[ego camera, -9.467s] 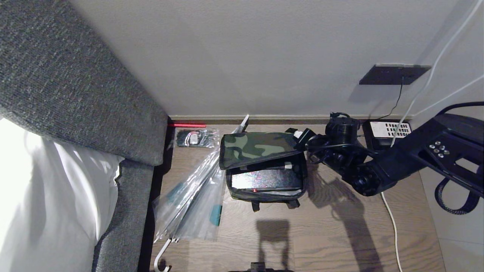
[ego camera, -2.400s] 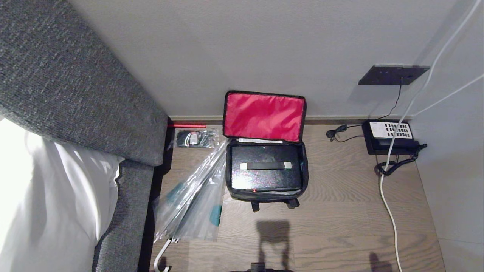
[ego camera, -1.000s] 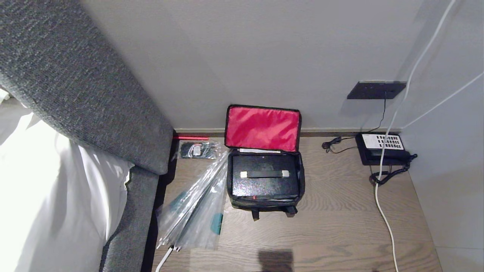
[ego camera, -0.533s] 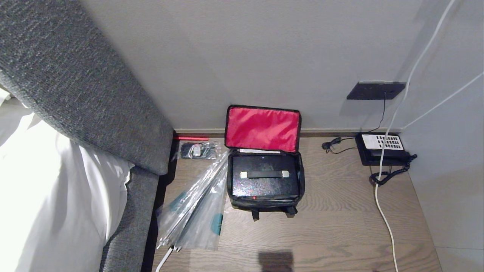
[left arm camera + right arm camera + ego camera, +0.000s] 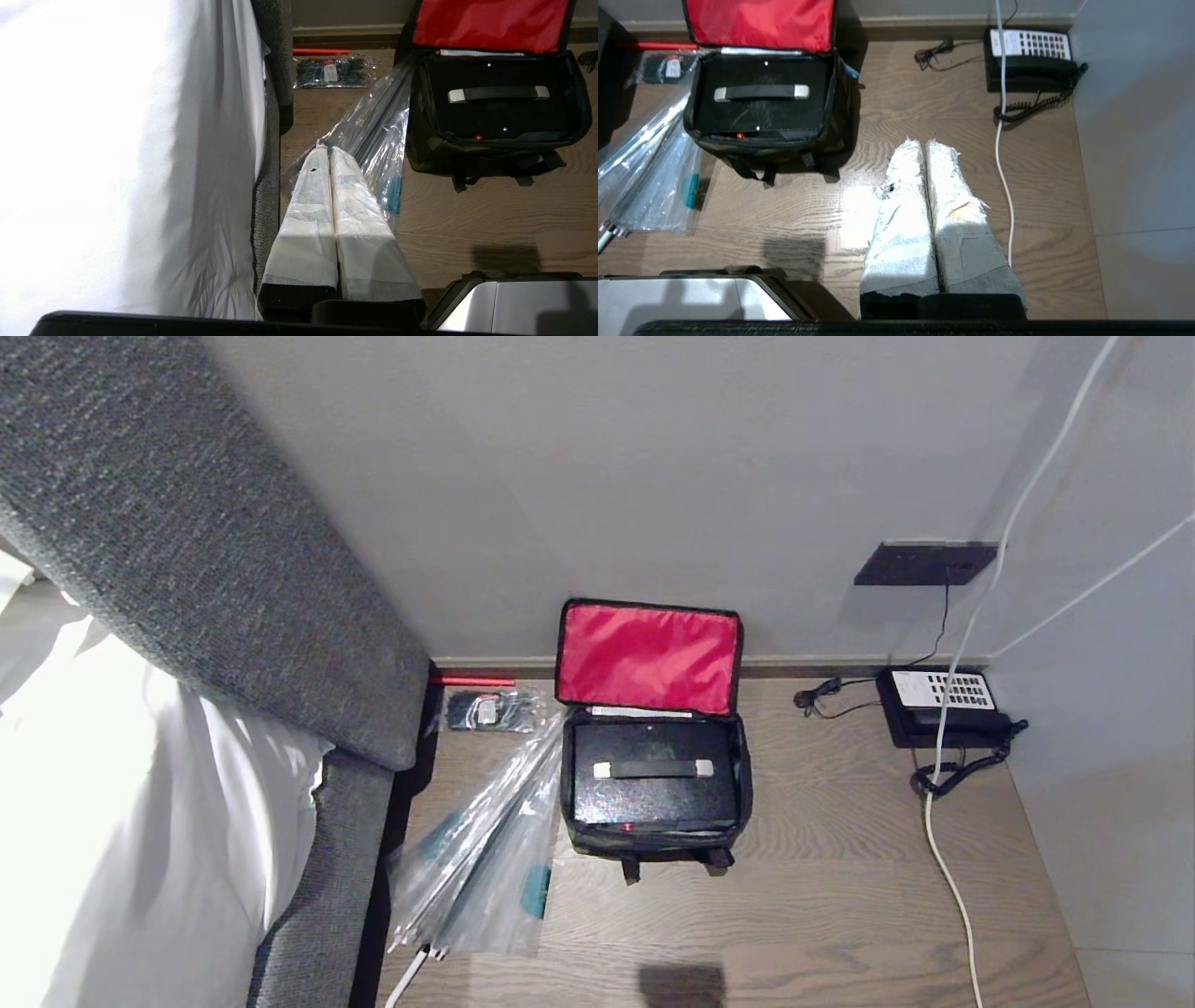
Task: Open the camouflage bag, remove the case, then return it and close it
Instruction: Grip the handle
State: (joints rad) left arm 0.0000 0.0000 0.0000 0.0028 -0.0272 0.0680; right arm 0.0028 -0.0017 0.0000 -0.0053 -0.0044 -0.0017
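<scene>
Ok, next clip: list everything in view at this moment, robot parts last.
camouflage bag: one, black-sided, red-lined lid open against the wall, on the floor.
case: one, black with a handle, inside the bag.
umbrella: one, in clear plastic, on the floor at the bag's left.
packet: one, clear with dark contents, by the skirting.
red stick: one, along the skirting.
telephone: one, black with white keypad, on the floor at right.
white cable: one, running over the phone.
wall plate: one, black.
bed: white sheet, grey headboard, left.
left gripper: white-wrapped, shut, above the umbrella.
right gripper: white-wrapped, shut, above bare floor.
</scene>
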